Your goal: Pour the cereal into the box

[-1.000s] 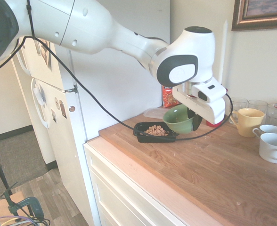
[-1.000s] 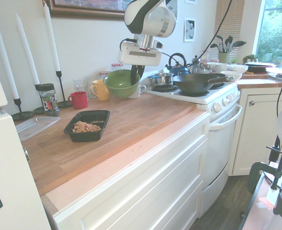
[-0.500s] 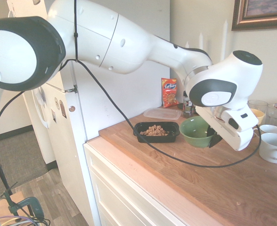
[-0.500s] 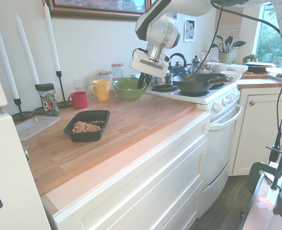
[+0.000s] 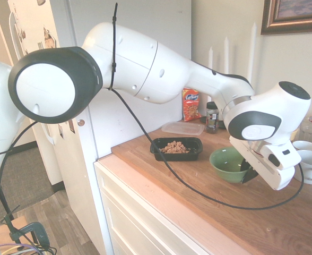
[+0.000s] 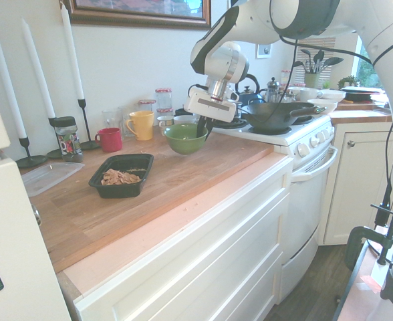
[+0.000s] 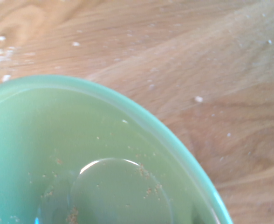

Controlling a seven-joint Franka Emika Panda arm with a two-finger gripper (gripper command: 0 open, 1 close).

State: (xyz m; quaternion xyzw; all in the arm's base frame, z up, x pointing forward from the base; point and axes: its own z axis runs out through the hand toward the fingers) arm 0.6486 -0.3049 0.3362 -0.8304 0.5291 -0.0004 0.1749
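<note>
Wrist view is showing the inside of the green bowl [image 7: 81, 168] from close by: only fine crumbs are clinging to its bottom, and wooden tabletop [image 7: 211, 60] with a few pale specks is showing past its rim.

First exterior view: the hand [image 5: 247, 172] is pointing steeply downward and is clenched on the rim of the green bowl [image 5: 227, 163], gripping it at the side away from the box. The bowl is sitting upright, at or just above the wood; contact with the surface cannot be confirmed.

The box [image 5: 176, 149] is lying flat on the tabletop [image 5: 209, 207], near the corner next to the white refrigerator [image 5: 66, 149], apart from the bowl. The cereal [image 5: 173, 146] is lying inside it as a loose tan heap. In the second exterior view the cereal [image 6: 118, 177] is gathering toward one end of the box [image 6: 123, 174], with the rest of the black floor bare.

A clear plastic lid [image 5: 183, 127] is lying just behind the box, with an orange-red snack bag [image 5: 190, 104] standing against the wall and a small dark-capped jar [image 5: 212, 117] beside it.

Second exterior view: a red mug [image 6: 109, 139] and a yellow mug [image 6: 141, 125] are standing along the wall, with white candles [image 6: 73, 60] in dark holders farther along. A dark pan [image 6: 277, 115] is sitting on the stove [image 6: 297, 137] beyond the bowl.
</note>
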